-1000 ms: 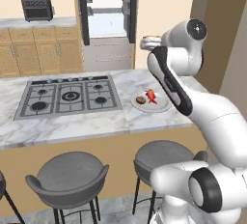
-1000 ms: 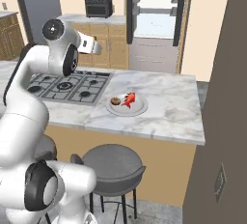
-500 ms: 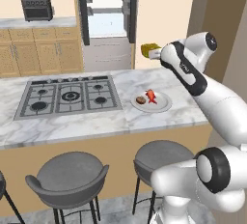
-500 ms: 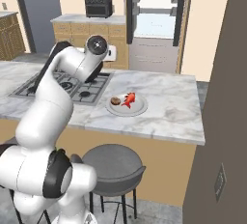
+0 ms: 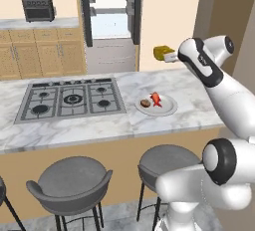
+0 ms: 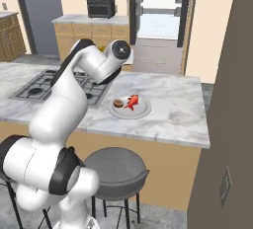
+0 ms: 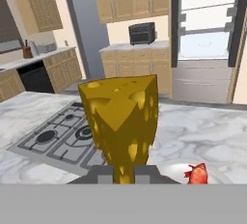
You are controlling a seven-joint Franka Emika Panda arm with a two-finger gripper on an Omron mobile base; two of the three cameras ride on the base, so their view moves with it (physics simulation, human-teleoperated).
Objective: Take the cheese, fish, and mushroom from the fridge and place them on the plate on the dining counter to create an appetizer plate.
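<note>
My gripper (image 5: 168,55) is shut on the yellow cheese (image 5: 160,52), holding it in the air above and behind the plate (image 5: 170,109) on the dining counter (image 5: 94,126). In the hand view the cheese (image 7: 120,117) stands upright between the fingertips (image 7: 102,173), close to the camera. The red fish (image 5: 156,98) and the brown mushroom (image 5: 145,103) lie side by side on the plate (image 6: 144,113), the fish (image 6: 131,101) to the right of the mushroom (image 6: 118,103). A bit of the fish (image 7: 196,174) peeks at the lower right of the hand view. Beyond the counter the fridge (image 5: 109,11) stands open.
A steel gas cooktop (image 5: 69,98) takes up the counter's left half. Two grey stools (image 5: 72,181) stand at the near side. A wall counter with a dark toaster oven (image 5: 38,7) runs behind on the left. A dark wall panel (image 6: 227,124) is close on the right.
The arm's elbow and upper links have swung to the right. The gripper with the cheese has shifted slightly right and down, nearer over the plate. Fish and mushroom have stayed put.
</note>
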